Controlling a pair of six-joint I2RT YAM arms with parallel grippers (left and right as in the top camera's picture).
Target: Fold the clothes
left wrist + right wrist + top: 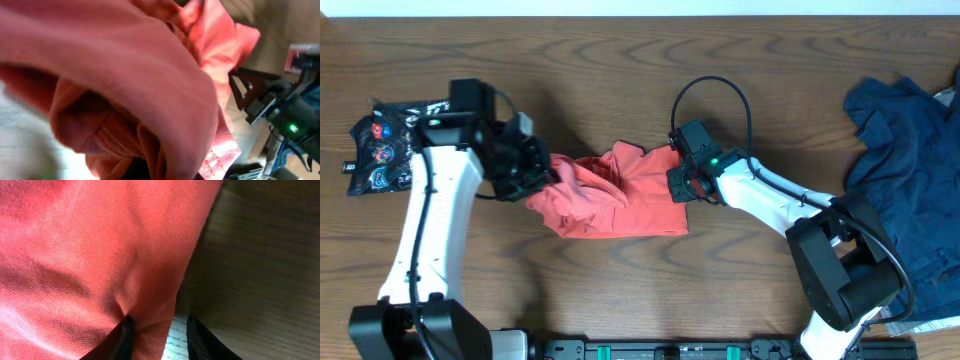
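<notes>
On the wooden counter (620, 60), the orange-red T-shirt (620, 200) lies bunched between both arms. The left gripper (535, 180) jaws seem clamped on its lifted end. The right gripper (682, 185) jaws pinch only the opposite edge, a thin bite that could slip under tension and collapse the fold.

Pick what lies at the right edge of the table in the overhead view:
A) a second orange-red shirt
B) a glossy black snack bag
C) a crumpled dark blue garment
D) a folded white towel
C: a crumpled dark blue garment lies at the right edge, while the black snack bag is at the far left and the orange-red T-shirt sits mid-table.
</notes>
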